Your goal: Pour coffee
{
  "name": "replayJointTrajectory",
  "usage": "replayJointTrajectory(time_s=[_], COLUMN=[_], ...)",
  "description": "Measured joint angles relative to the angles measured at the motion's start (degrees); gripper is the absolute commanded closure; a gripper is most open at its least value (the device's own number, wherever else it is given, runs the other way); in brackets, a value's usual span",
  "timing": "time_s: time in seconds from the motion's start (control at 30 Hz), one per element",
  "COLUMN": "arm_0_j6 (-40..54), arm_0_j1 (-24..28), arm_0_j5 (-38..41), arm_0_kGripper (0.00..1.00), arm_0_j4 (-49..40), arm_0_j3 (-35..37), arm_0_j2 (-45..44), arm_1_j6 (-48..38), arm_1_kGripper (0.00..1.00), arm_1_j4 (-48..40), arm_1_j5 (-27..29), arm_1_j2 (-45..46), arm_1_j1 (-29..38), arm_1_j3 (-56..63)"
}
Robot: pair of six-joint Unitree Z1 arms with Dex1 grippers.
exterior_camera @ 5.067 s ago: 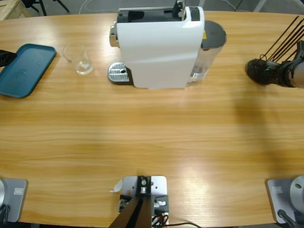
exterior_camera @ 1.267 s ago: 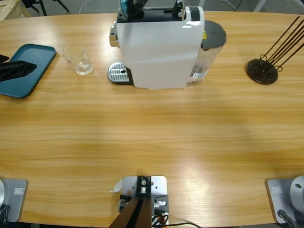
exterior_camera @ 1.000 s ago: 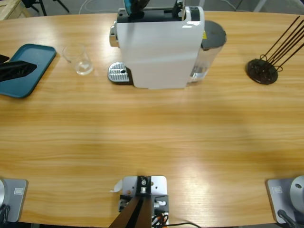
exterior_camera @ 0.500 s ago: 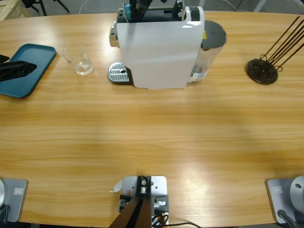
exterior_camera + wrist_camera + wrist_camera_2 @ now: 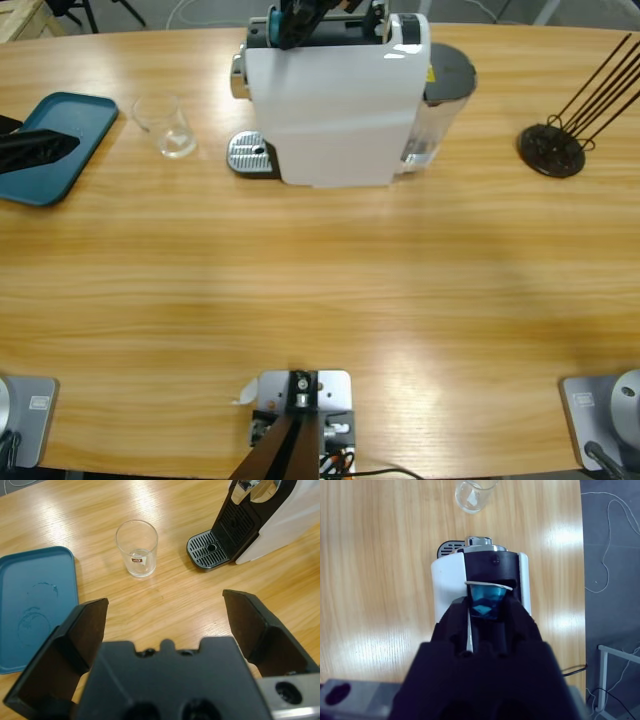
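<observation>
The white coffee machine (image 5: 335, 100) stands at the back middle of the table, its drip tray (image 5: 248, 154) on its left side. Over its open top slot my right gripper (image 5: 292, 16) is shut on a blue capsule (image 5: 487, 601), seen just above the machine (image 5: 447, 582) in the right wrist view. An empty clear glass (image 5: 166, 125) stands left of the drip tray. At the left edge my left gripper (image 5: 38, 148) hangs open over a teal tray (image 5: 62, 125). In its wrist view the left gripper (image 5: 165, 610) faces the glass (image 5: 137, 547) and drip tray (image 5: 212, 555) from a distance.
A black stand with thin rods (image 5: 553, 148) sits at the far right. The machine's grey water tank (image 5: 445, 85) juts out on its right. Bare wood fills the front half of the table (image 5: 320, 300).
The right gripper, at the black stand at first, came in over the machine's top with the blue capsule and has edged right along the slot. The left gripper has stayed over the tray.
</observation>
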State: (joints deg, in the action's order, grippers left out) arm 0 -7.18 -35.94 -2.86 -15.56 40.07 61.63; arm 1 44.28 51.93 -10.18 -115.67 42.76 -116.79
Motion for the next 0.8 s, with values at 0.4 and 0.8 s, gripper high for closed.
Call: replayJointTrajectory(time_s=[0.4, 0.8], arm_0_j6=[0.0, 0.0], arm_0_j1=[0.0, 0.0], arm_0_j5=[0.9, 0.9], arm_0_kGripper=[0.0, 0.002], arm_0_j4=[0.0, 0.0], arm_0_j3=[0.0, 0.0], arm_0_j2=[0.0, 0.0], arm_1_j6=[-0.5, -3.3], arm_1_kGripper=[0.345, 0.999], arm_1_j4=[1.7, 8.9], arm_1_j5=[0.1, 1.3], arm_1_j2=[-1.4, -1.0], arm_1_j1=[0.0, 0.0], arm_1_j3=[-2.8, -12.9])
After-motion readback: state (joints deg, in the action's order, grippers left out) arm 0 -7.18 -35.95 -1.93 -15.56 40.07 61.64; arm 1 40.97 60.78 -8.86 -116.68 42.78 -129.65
